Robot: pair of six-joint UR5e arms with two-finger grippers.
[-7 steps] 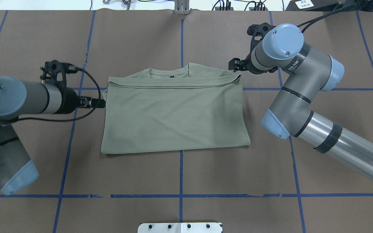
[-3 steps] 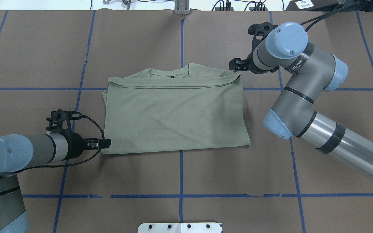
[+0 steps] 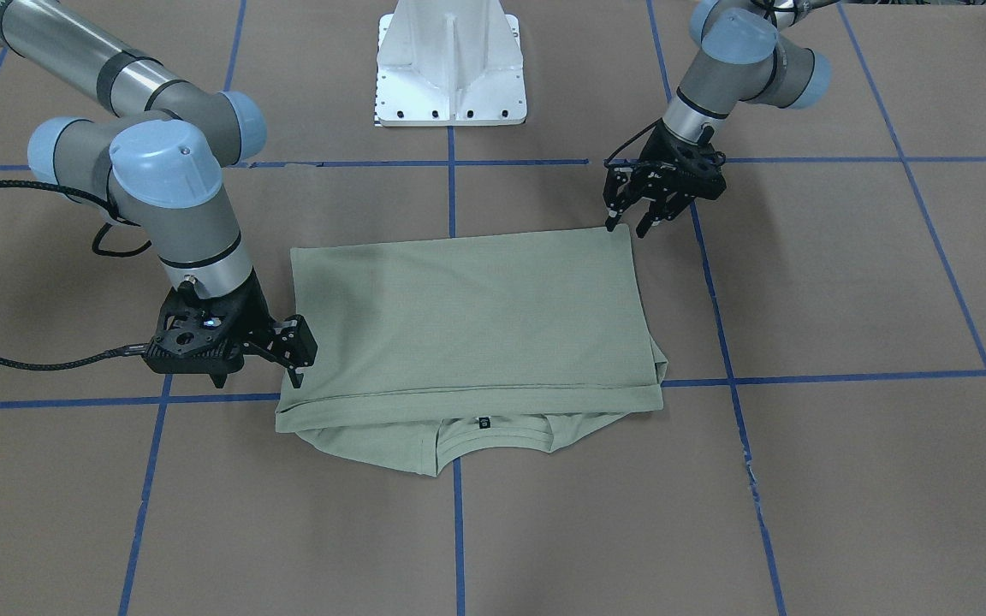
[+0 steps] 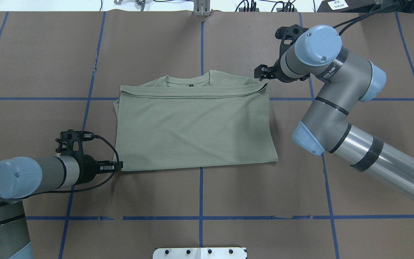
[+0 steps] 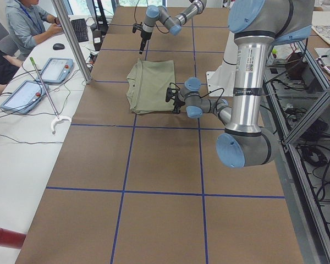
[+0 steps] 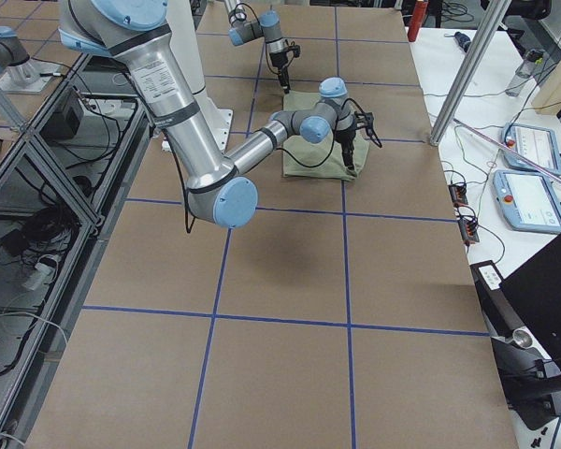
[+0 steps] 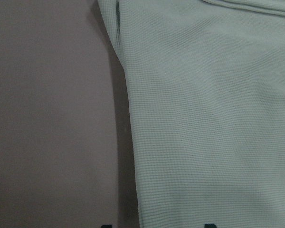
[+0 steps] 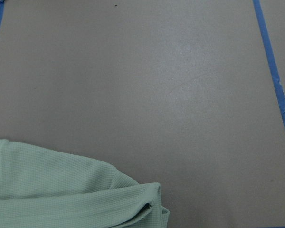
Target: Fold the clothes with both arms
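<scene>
At opposite shirt (image 4: 192, 126) corners, left gripper (image 4: 119, 166) is closing and right gripper (image 4: 260, 72) is held spread open; sleeves are hidden by the fold.

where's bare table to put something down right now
Bare table between the shirt and the white base plate, and beyond the collar. Crowded: its near-left corner by the left end effector, far-right corner by the right end effector.

The top fold of the shirt (image 4: 192, 126) is hiding its lower layers, and its neck label (image 3: 484, 422) is showing too small to read. The left wrist view's bottom edge is cutting off the fingertips (image 7: 107, 225) of the left gripper (image 3: 625, 228).
</scene>
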